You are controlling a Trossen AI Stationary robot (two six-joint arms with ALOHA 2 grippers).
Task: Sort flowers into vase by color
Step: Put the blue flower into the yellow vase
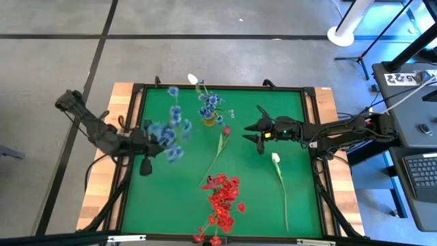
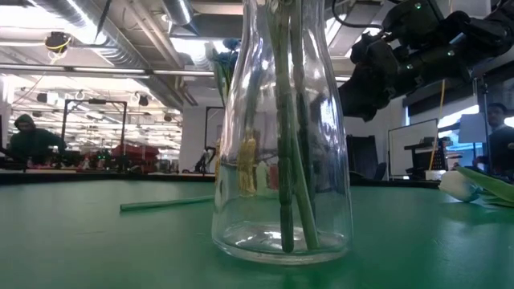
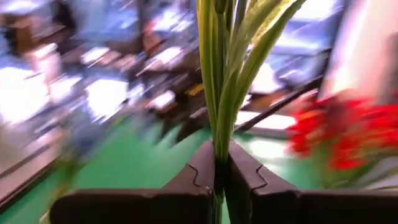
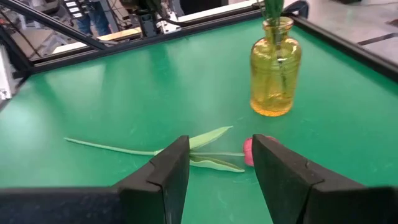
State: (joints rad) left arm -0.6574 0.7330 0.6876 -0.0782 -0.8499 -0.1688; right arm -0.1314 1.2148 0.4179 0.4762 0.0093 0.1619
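My left gripper [image 1: 151, 135] hovers over the table's left part, shut on a bunch of blue flowers [image 1: 172, 133]. My right gripper [image 1: 257, 134] is open and hangs above a single red bud flower [image 4: 249, 151] that lies flat on the mat [image 1: 221, 142]. A yellow vase [image 1: 209, 120] stands toward the far side with blue flowers in it. A white bud flower [image 1: 276, 161] lies on the right part. Red clusters [image 1: 222, 198] sit near the near edge. A clear glass vase [image 2: 281, 160] holds green stems. My left gripper pinches the green stems and leaves [image 3: 221, 146] of the blue bunch between its two fingers [image 3: 202, 171]. The fingers lie across the stems. The bunch is lifted clear of the table, and its blue heads reach toward the yellow vase.
Another white bud [image 1: 193, 79] shows at the far edge by the yellow vase. A raised black frame [image 1: 225, 87] rims the green mat. The clear vase stands close to the near edge. Bare mat lies in the near left part [image 1: 164, 205].
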